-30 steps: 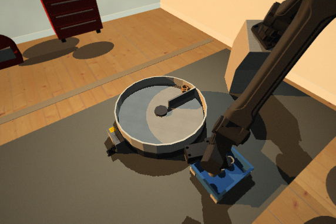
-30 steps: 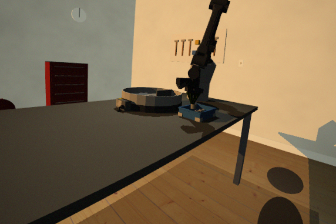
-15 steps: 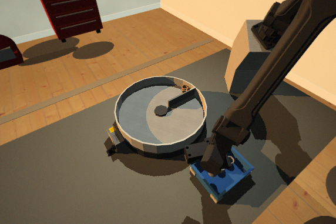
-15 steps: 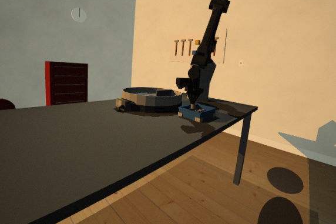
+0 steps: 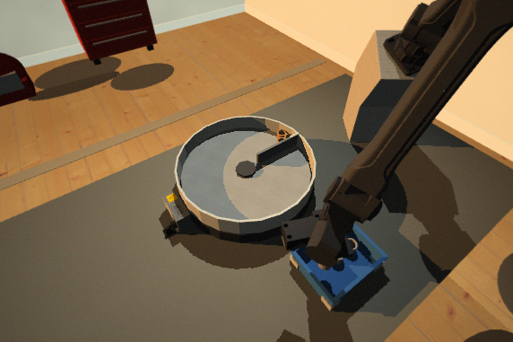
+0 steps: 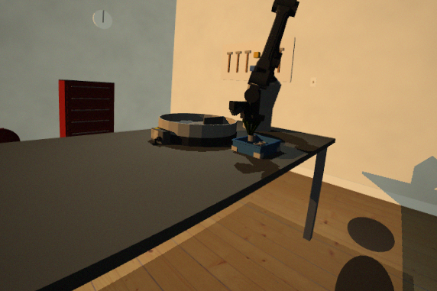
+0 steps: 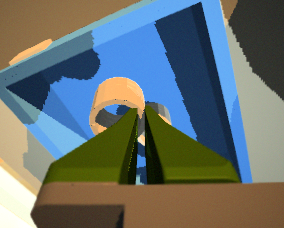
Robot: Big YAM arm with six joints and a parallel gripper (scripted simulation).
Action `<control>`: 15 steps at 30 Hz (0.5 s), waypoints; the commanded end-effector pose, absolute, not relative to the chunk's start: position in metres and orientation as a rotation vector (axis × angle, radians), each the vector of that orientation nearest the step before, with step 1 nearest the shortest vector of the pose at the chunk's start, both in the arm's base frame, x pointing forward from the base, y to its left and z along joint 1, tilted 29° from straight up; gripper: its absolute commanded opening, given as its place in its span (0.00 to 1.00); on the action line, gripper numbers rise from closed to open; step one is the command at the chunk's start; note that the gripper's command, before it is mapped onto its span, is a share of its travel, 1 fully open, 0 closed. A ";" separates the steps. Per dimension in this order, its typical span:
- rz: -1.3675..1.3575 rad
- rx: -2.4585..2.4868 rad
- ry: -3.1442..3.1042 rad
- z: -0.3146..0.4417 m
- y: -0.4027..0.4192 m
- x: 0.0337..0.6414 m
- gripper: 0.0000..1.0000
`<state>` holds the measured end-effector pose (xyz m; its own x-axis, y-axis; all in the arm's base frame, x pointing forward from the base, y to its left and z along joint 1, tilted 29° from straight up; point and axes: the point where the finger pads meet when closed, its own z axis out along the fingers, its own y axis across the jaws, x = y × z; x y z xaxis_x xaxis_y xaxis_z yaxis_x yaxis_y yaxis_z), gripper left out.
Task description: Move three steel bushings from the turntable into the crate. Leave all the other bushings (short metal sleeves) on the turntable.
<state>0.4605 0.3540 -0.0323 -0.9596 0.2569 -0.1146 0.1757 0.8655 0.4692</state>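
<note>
My gripper is low over the blue crate, fingers pointing down. Its fingertips are nearly together, pinching the wall of a pale bushing. The held bushing is over the crate's inside; whether it touches the floor is hard to tell. A second bushing lies in the crate. Another bushing is partly hidden by the gripper. In the wrist view the fingers hide much of the bushings behind. On the turntable, orange ring-shaped pieces sit against the divider and wall.
The turntable has a raised rim, a dark divider and a centre hub. It stands close beside the crate. A small box with a yellow top is at its outer side. A large grey block stands behind the arm.
</note>
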 end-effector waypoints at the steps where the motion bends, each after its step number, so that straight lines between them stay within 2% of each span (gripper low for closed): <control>1: 0.730 0.347 2.816 -0.004 0.359 0.477 0.00; 15: 0.735 0.344 2.811 -0.003 0.360 0.478 0.00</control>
